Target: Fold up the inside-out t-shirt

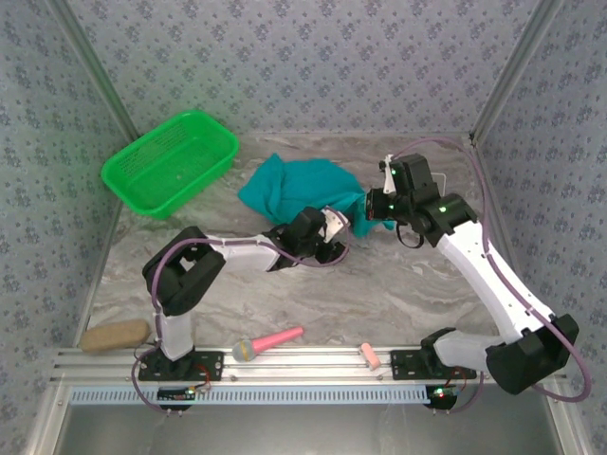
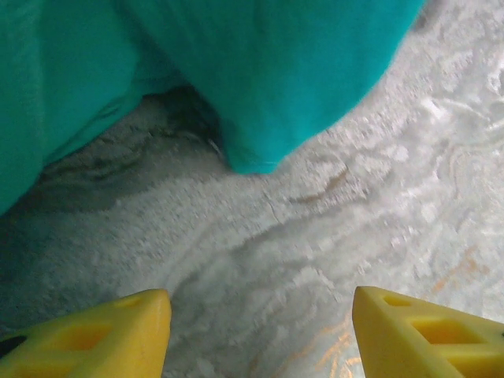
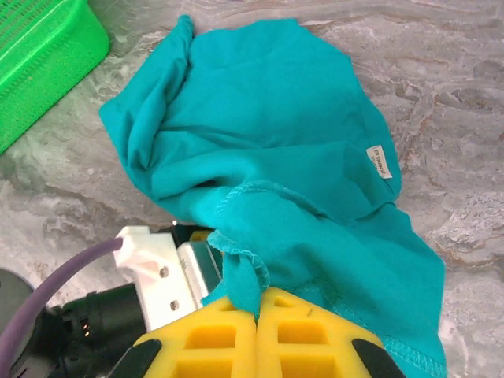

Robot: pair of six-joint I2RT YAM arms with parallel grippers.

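T-shirt (image 1: 294, 190): teal, bunched in a heap at back-centre of the table (image 1: 398, 294). It is near the green basket (image 1: 171, 161), which sits to its left, with a gap between them.

Edges and room:
- Back wall is close behind the heap.
- Bare tabletop in front of it and to its right.
- Along the near rail there is a brown block (image 1: 114, 335) at the left, a pink-handled tool (image 1: 268, 343) and a small pink piece (image 1: 368, 355), all well apart from the shirt.

Right gripper (image 3: 258, 315): fingers together, clamped on a fold of stitched hem at the heap's right end.

Left gripper (image 2: 260, 307): fingers apart with bare table between them, cloth ahead and not touching.

View differences:
- Right wrist view gives a white label (image 3: 381, 161) and the hem stitching, which are too small to read from overhead.
- Left wrist view gives a rounded cloth lobe meeting the table, with a dark hollow under the cloth to its left.
- Overhead gives both arms converging on the heap's near-right side.
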